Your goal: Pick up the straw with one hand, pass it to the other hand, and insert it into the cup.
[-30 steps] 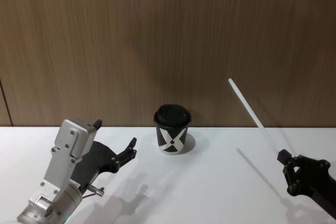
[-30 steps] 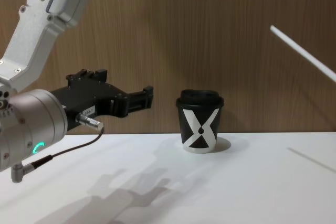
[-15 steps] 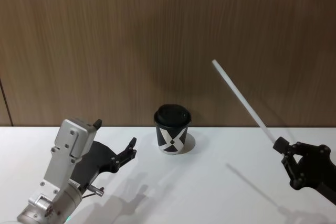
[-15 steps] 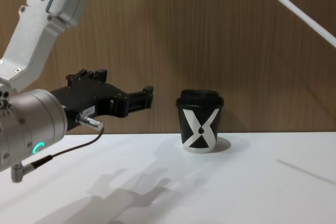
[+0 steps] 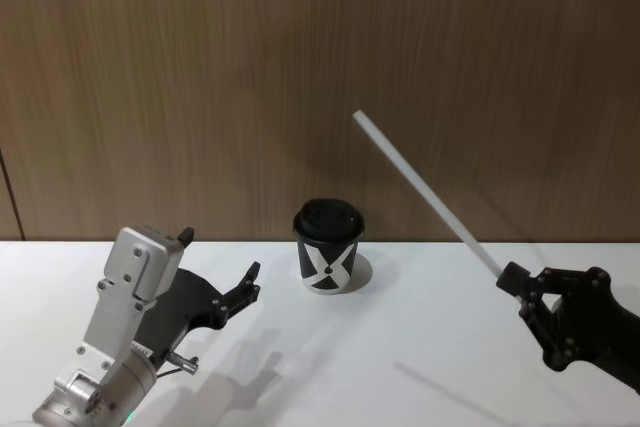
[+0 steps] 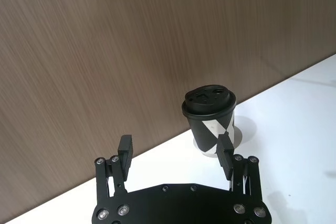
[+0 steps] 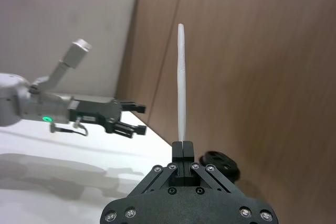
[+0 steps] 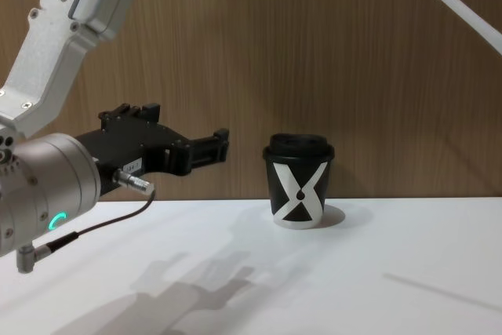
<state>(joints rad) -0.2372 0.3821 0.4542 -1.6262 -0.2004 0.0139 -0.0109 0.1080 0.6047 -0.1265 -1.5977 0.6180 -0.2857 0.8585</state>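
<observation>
No words, numbers or brand names can be read. The one sign stands on the cup [image 8: 298, 190], just beyond the fingers [image 6: 125, 148] of the left gripper [image 6: 175, 144]: a white X-shaped pattern with a small black drop at its centre.

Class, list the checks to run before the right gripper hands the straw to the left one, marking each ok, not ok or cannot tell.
1. Straw pinched at its lower end by the right gripper: ok.
2. Left gripper open and empty: ok.
3. Cup upright, lid on: ok.
4. Straw within the left gripper's grasp: not ok, far apart.
5. Lid hole free for the straw: cannot tell.
</observation>
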